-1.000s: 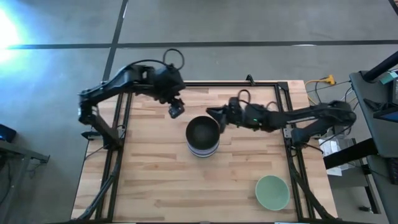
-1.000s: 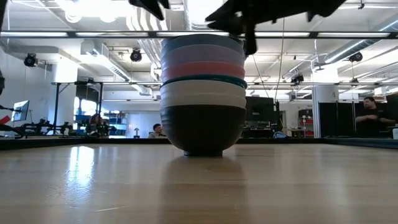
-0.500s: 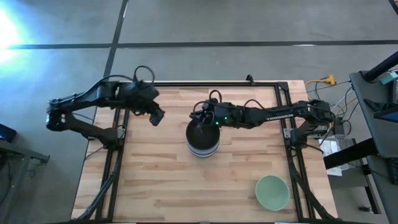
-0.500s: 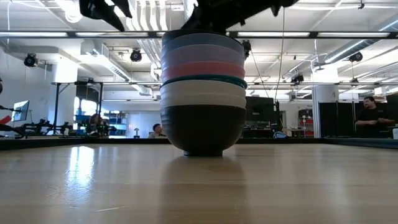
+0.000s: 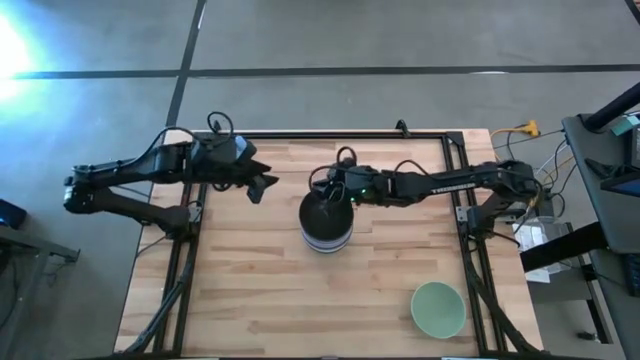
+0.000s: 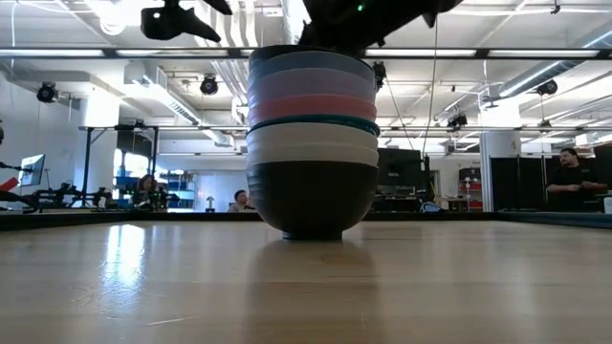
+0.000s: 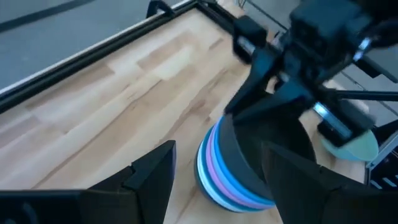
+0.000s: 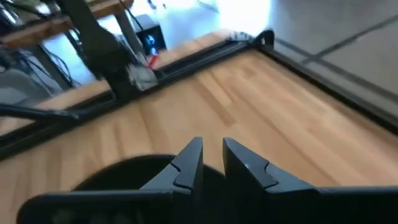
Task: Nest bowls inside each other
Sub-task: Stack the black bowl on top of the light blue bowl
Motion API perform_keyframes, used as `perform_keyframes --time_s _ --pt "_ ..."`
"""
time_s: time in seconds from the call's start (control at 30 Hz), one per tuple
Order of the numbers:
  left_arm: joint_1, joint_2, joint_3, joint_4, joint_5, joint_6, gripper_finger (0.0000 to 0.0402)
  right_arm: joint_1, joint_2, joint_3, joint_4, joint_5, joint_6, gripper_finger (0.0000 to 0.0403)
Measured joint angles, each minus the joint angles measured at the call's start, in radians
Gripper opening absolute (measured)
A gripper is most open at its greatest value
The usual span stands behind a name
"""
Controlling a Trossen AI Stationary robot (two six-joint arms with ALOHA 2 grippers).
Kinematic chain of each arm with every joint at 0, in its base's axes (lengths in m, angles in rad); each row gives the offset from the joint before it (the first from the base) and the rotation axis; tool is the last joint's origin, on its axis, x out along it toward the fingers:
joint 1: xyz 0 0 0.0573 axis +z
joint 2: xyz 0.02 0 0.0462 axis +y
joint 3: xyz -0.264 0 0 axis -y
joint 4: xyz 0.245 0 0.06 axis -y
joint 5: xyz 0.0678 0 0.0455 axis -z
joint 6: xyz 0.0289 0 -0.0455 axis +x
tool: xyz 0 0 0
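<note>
A stack of nested bowls point(image 5: 325, 225) stands on its black bottom bowl point(image 6: 311, 201) at the table's middle, with white, teal, pink, lavender and blue bowls above it point(image 6: 312, 96) and a black bowl point(image 7: 267, 140) on top. A pale green bowl point(image 5: 438, 308) sits alone near the front right corner. My right gripper point(image 5: 328, 197) is over the top black bowl's far rim point(image 8: 124, 171), its fingers point(image 8: 186, 163) almost together. My left gripper point(image 5: 262, 185) is open and empty, left of the stack and clear of it point(image 7: 214, 183). My right gripper reaches from the table's right, slanting down over the far rim of the top black bowl point(image 8: 143, 163). Its own body hides the underside of the fingers, so I cannot tell whether they touch the bowl.
A black metal frame point(image 5: 330, 134) runs along the table's far edge and sides. Bare wood lies left of the stack and along the near side point(image 5: 250, 300). Cables and equipment point(image 5: 530, 200) stand beyond the right edge.
My right gripper has gone from beside the stack's right rim toward the table's left, over the top black bowl. My left gripper has drawn back from the stack toward the table's left edge. The stack has stayed in place.
</note>
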Motion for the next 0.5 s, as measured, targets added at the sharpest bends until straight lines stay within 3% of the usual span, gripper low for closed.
perform_keyframes --time_s 0.2,0.43,0.5 --pt "0.0 0.049 -0.002 0.006 0.053 0.003 0.0221 0.004 0.066 0.039 -0.1 -0.006 0.066 0.0058" --pt "-0.001 0.06 -0.004 0.007 0.085 0.002 0.0221 0.023 -0.003 0.06 -0.016 -0.011 0.042 0.0058" --pt "0.0 0.06 -0.005 0.006 0.082 0.007 0.0221 0.034 -0.016 0.058 -0.031 -0.06 0.017 0.0058"
